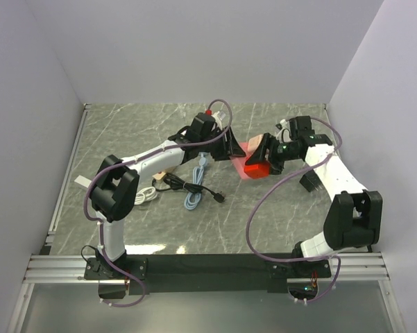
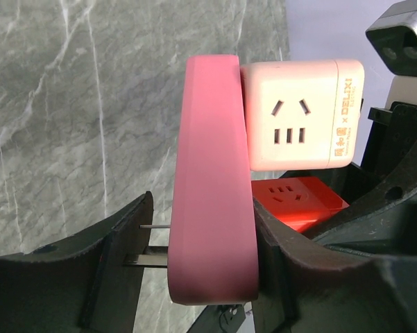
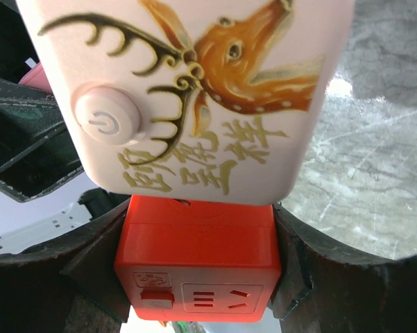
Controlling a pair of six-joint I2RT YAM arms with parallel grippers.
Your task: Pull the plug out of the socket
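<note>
My left gripper (image 2: 208,267) is clamped about half open across the prongs and back of the pink plug (image 2: 211,180), which stands on edge just beside the orange socket cube (image 3: 198,263). Its two metal prongs (image 2: 147,259) are bare and point away from that cube. My right gripper (image 3: 198,274) squeezes the orange socket cube from both sides, fingers snug against it. A pale cube (image 3: 187,97) with a deer print and a power button sits directly against the orange cube's top. The pink plug meets the pale cube's edge; I cannot tell whether they are joined. Coiled cables (image 1: 194,189) lie on the table (image 1: 125,132), well apart from the orange cube, on my left arm's side.
</note>
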